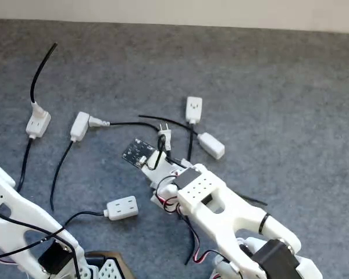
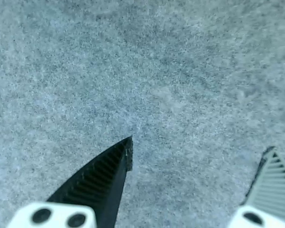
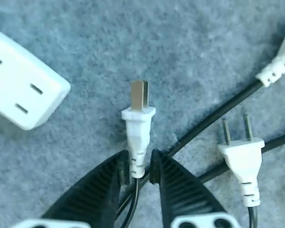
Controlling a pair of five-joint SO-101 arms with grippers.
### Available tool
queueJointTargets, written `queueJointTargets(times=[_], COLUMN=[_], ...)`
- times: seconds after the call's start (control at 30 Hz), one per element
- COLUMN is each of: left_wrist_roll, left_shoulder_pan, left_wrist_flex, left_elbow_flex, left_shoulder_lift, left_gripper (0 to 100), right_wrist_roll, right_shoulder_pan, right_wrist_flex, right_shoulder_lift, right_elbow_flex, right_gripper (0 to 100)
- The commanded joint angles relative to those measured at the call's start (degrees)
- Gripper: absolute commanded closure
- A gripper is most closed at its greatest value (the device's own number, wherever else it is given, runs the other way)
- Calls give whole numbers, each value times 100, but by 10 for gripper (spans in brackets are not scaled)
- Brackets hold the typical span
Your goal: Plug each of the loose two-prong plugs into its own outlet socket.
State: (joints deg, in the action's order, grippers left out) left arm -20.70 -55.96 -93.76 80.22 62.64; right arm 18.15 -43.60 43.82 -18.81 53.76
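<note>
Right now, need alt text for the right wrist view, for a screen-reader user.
The right gripper is closed on the neck of a white two-prong plug, its flat prongs pointing away over grey carpet. A white outlet block lies ahead to one side, and a second plug lies loose among black cords on the other side.

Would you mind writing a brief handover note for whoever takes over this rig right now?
Left gripper: open over bare carpet, holding nothing.
Right gripper: shut on a white two-prong plug, not yet inserted.
Nearby: a second loose plug and a socket block with empty slots.
Done, apparently: the leftmost socket and the next socket each seem to hold a plug.
To do: seat the held plug, then the second one. A spare socket lies between the arms.
</note>
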Motion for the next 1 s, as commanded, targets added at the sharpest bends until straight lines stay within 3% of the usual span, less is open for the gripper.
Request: queueJointTargets(times=[0.0,0.17,0.53,0.77,0.97], left_wrist_roll=[-44,-44,-53,-53,-53], left_shoulder_pan=[57,57,66,127,92], left_wrist_flex=[-26,-26,-97,-97,-97], left_elbow_flex=[251,251,251,251,251], left_shoulder_lift=[-75,-84,-101,-101,-101], left_gripper=[604,604,604,604,604], right_wrist_roll=[97,527,519,527,527], right_shoulder_pan=[40,31,40,145,136], right_wrist_flex=[-75,-92,-171,725,848], right_shoulder_lift=[-154,321,884,892,936], right_elbow_flex=[-119,-136,-435,-1191,-1420], right_gripper=[903,902,901,901,901])
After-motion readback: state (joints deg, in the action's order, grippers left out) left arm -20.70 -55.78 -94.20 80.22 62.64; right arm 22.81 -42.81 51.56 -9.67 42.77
